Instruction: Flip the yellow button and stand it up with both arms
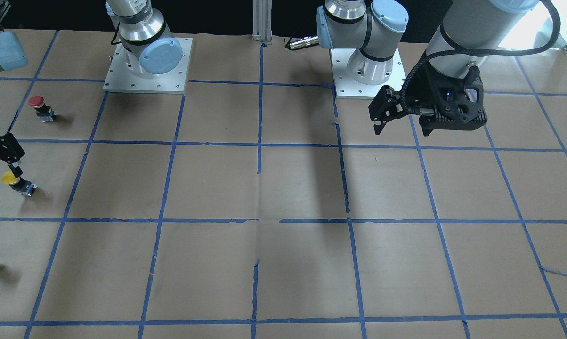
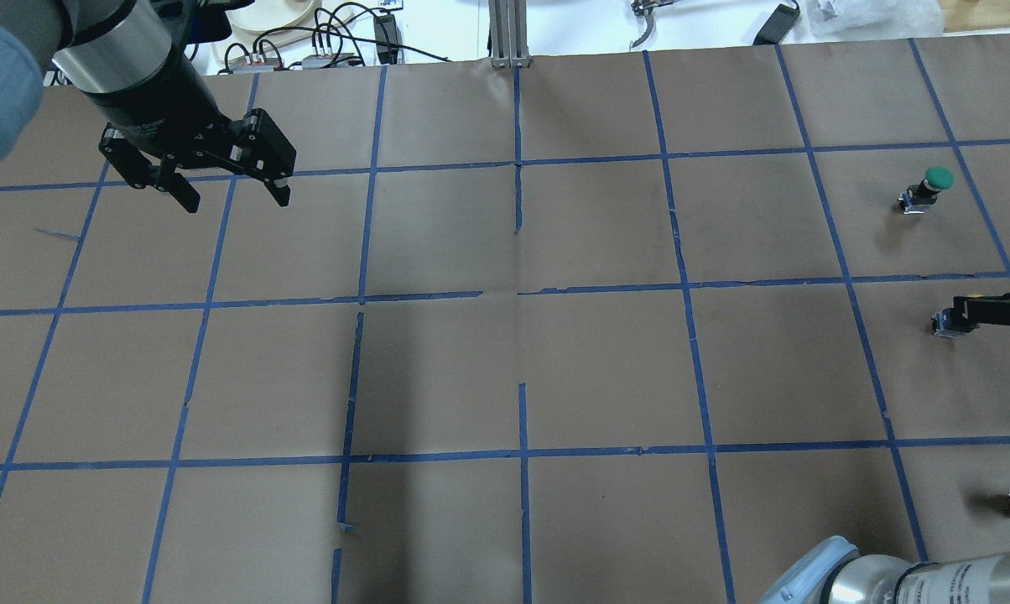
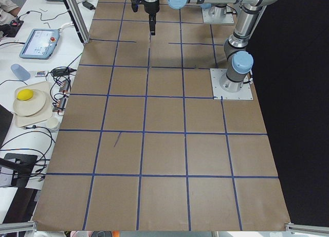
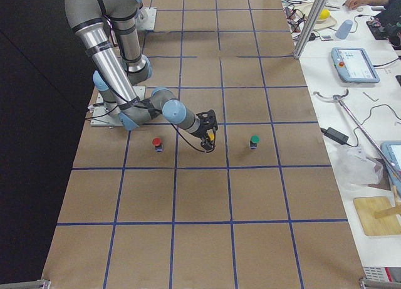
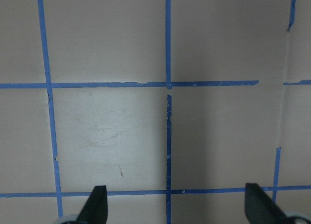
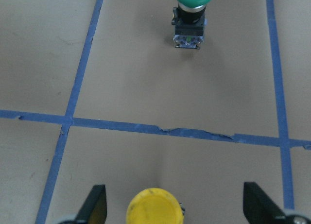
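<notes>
Right fingers (image 6: 96, 207) spread wide — yellow button (image 6: 154, 208) between them, untouched; left fingers (image 5: 97, 204) likewise spread.

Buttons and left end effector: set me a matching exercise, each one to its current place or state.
Column one:
1. yellow mushroom-capped push-button
2. green mushroom-capped push-button
3. red mushroom-capped push-button
4. left black two-finger end effector

Column two:
A. open, above bare brown paper
B. beyond the blue tape line in the right wrist view
C. between the open fingers of the right end effector
D. on the robot-base side of the yellow one

Pairs: 1-C, 2-B, 3-D, 4-A.
</notes>
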You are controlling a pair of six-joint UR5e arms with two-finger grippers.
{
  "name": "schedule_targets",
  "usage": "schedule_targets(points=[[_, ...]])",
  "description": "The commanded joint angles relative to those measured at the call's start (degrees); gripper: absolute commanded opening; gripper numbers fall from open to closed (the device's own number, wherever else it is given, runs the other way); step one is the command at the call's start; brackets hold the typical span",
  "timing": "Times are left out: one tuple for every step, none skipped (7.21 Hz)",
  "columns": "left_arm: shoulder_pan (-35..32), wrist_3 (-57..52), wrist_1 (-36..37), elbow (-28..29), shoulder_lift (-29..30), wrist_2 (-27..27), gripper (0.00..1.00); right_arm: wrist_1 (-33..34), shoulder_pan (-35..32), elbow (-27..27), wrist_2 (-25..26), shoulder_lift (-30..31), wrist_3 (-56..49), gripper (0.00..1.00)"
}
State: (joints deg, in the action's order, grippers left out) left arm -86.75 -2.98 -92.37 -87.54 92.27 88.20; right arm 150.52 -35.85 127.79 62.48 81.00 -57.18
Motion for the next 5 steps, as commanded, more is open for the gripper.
schedule_targets(points=[[0.00,-0.01,-0.01,0.00,0.01,0.04,1.00,-8.76,-6.82,-8.38,7.26,0.73,9.91,0.99],[0.00,-0.01,-0.01,0.00,0.01,0.04,1.00,-16.06,-10.52,-13.57,10.44,0.74,16.25,1.00],[0.00,-0.01,0.08,0.00,0.01,-0.05,1.00,-22.22,-13.51,-18.84,15.17,0.82,19.79,1.00],[0.00,-0.01,0.08,0.00,0.01,-0.05,1.00,-31.51,-17.37,-24.98,20.26,1.08,24.87,1.00],[0.00,0.08,0.17,0.00,0.01,-0.14,1.00,-41.52,-21.67,-30.35,22.84,1.96,33.02,1.00]])
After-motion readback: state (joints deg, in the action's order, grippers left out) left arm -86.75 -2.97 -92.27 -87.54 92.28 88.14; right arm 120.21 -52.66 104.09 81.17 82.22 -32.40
